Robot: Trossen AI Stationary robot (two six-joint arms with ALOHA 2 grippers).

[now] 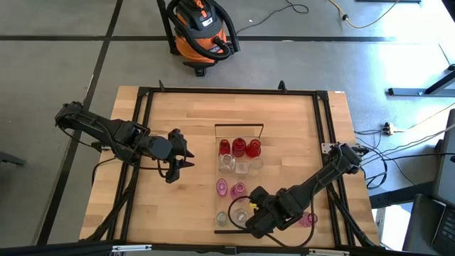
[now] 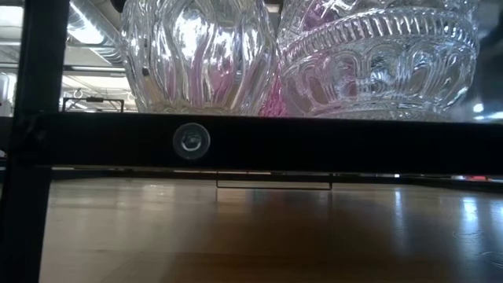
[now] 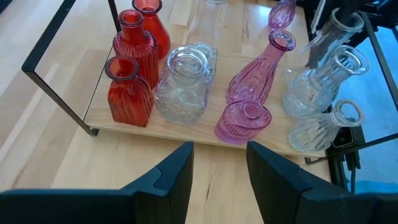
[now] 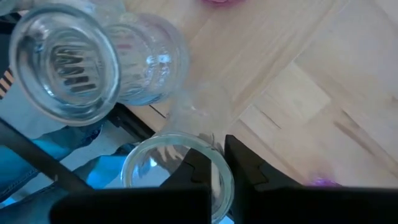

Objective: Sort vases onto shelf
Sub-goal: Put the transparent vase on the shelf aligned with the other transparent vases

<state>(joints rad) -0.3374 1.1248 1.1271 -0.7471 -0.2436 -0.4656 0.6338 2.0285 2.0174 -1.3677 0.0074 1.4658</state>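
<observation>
High view is showing the table (image 1: 178, 213) carrying the shelf (image 1: 222, 153) right of centre, with red vases (image 1: 239, 147) at its far end, clear vases (image 1: 240, 166) next, then pink vases (image 1: 230, 188). My right gripper (image 1: 250, 207) is sitting at the shelf's near end, fingers pinching the rim of a clear vase (image 4: 177, 171). My left gripper (image 1: 186, 157) is hovering left of the shelf, fingers (image 3: 171, 174) parted, carrying nothing
</observation>
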